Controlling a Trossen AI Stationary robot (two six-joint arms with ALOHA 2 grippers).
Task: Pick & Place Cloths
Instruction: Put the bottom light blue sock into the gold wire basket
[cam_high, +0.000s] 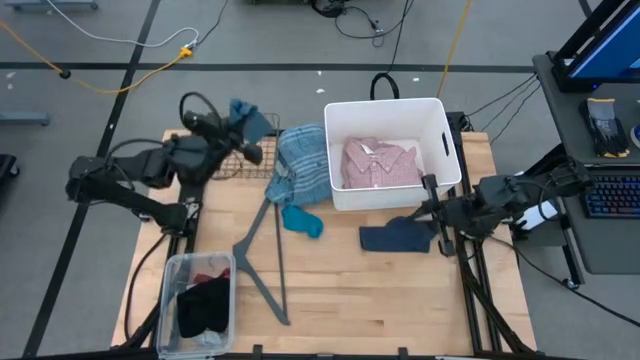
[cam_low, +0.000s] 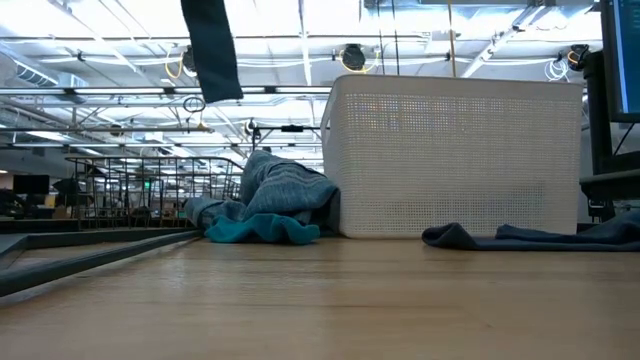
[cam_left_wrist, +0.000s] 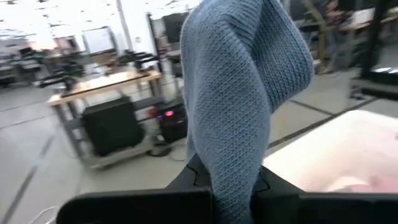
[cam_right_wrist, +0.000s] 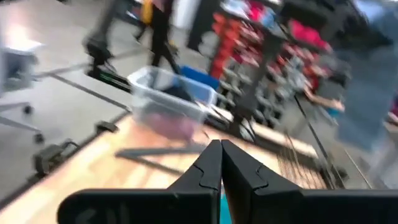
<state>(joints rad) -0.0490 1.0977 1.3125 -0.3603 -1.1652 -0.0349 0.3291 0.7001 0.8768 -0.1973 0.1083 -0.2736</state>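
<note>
A grey-blue knit cloth (cam_left_wrist: 242, 87) is in my left gripper (cam_left_wrist: 231, 186), which is shut on it above the table's far left (cam_high: 243, 124). In the low view the cloth (cam_low: 210, 45) dangles high over the table. My right gripper (cam_right_wrist: 221, 163) is shut and empty, raised by the white tub's (cam_high: 440, 110) near right corner, above a navy cloth (cam_high: 398, 236) lying flat on the table. A pink shirt (cam_high: 378, 163) lies in the tub. A blue-plaid shirt (cam_high: 300, 165) is heaped against the tub's left wall, with a teal piece (cam_high: 303, 220) beside it. My left gripper pinches the grey-blue cloth between its two fingers on a bunched fold (cam_left_wrist: 235, 177); the number of layers does not show. The fingers reach in level from the table's left. The cloth hangs slack, and its lower end (cam_low: 222, 92) is well clear of the table.
A grey V-shaped hanger bar (cam_high: 262, 262) lies on the wood left of centre. A clear bin (cam_high: 200, 295) with black and maroon pieces stands at the near left corner. A wire rack (cam_high: 235, 162) sits at the far left. Bare wood lies in front of the tub.
</note>
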